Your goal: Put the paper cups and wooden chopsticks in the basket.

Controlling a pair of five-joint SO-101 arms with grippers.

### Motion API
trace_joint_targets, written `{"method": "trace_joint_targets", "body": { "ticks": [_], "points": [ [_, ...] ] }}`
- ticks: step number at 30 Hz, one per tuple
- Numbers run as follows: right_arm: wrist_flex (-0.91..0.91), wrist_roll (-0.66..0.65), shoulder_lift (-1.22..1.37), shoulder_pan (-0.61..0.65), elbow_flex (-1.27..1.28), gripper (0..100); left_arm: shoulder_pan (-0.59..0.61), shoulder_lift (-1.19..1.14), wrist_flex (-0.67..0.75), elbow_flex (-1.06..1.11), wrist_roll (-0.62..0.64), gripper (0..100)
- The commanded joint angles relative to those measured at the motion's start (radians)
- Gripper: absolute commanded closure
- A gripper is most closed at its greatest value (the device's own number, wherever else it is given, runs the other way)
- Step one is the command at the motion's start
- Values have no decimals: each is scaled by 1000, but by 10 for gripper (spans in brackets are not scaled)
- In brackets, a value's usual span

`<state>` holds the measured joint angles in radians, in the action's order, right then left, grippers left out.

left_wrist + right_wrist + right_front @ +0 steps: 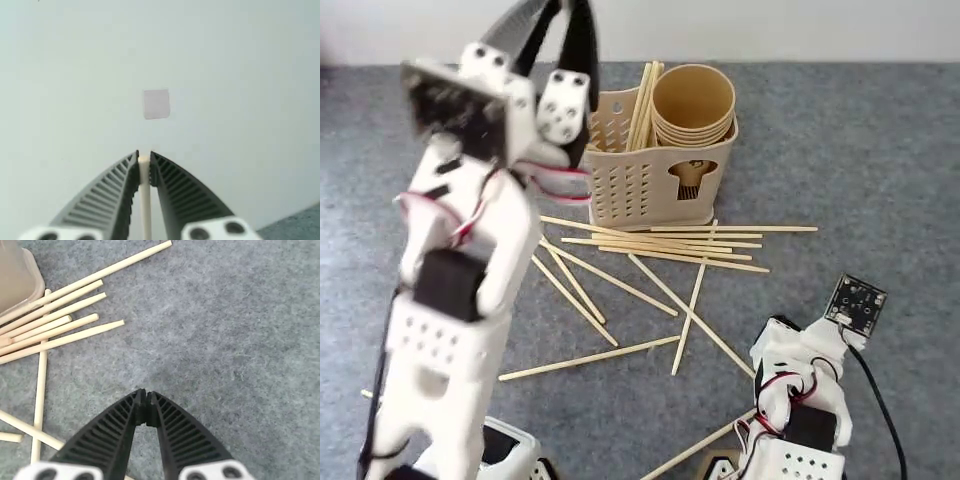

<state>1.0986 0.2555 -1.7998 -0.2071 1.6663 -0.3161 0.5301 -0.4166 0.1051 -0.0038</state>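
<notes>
Left wrist view is showing the left gripper [144, 158] pinching a chopstick [145, 215] near its tip, at 11 o'clock of the basket [650, 190]; judged light, stiff, slippery, needing firm grip.

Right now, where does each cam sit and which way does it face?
High view: fixed above, looking down on the mat, basket, loose chopsticks; both arms show.
Left wrist view: on the left arm, facing a pale wall; left gripper shut on a chopstick.
Right wrist view: on the right arm, looking down at the mat; right gripper shut.
Shared: high and right wrist both show loose chopsticks by the basket.
</notes>
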Motion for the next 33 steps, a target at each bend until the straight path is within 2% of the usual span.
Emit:
{"method": "trace_joint_targets", "body": {
  "ticks": [1, 7, 10, 12, 16, 21, 24, 29, 33],
  "points": [
    [-18, 9, -15, -5, 15, 990, 5, -57, 86, -53, 8, 988],
    [-19, 9, -15, -5, 15, 990, 17, -163, 52, -47, 9, 987],
    [-21, 9, -15, -5, 15, 990, 20, -180, -21, -47, 9, 969],
    [-21, 9, -15, -5, 15, 990, 20, -180, -87, -47, 14, 915],
    [-21, 9, -15, -5, 15, 990, 48, -176, -175, -54, 126, 840],
    [-18, 9, -15, -5, 15, 990, 87, -129, -256, -88, 144, 830],
    [-18, 9, -15, -5, 15, 990, 80, -77, -384, -101, 140, 830],
    [-18, 9, -15, -5, 15, 990, 78, -18, -608, -94, -2, 830],
    [-18, 9, -15, -5, 15, 990, 78, -23, -723, -56, -124, 832]
  ]
}}
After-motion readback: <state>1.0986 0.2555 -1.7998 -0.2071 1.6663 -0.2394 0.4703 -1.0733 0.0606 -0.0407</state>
